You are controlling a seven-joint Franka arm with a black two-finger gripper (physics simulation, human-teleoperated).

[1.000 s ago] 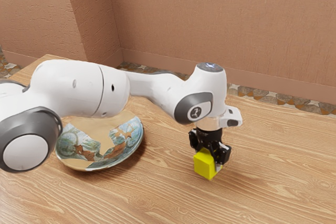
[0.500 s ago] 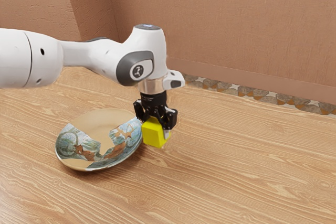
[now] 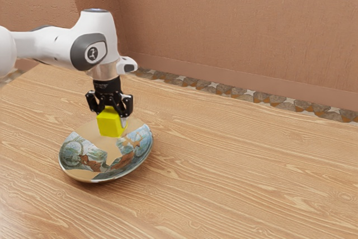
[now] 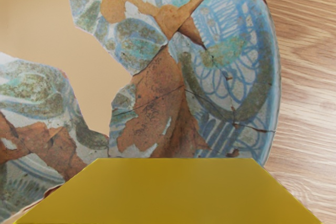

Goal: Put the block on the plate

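Clock directions refer to a dial laid flat on the exterior view, 12 at its upper edge. The arm (image 3: 47,46) enters from the exterior view's left; its forearm lies between 10 and 11 o'clock of the gripper (image 3: 112,118). The white wrist housing (image 3: 103,26) sits near 12 o'clock of the gripper, with a small projecting part at 1 o'clock. The hand is upright, directed down to 6 o'clock. The fingers are clamped on the yellow block (image 3: 110,125), one visible against its 3 o'clock side. The block hangs over the patterned plate (image 3: 124,160), toward 12 o'clock of the plate's centre. In the wrist view, the block lies close under the hand, with the plate's painted surface beyond it. The plate rests on the wooden table (image 3: 240,177). A stone strip (image 3: 240,92) runs along the wall's foot, from 1 to 3 o'clock of the plate.
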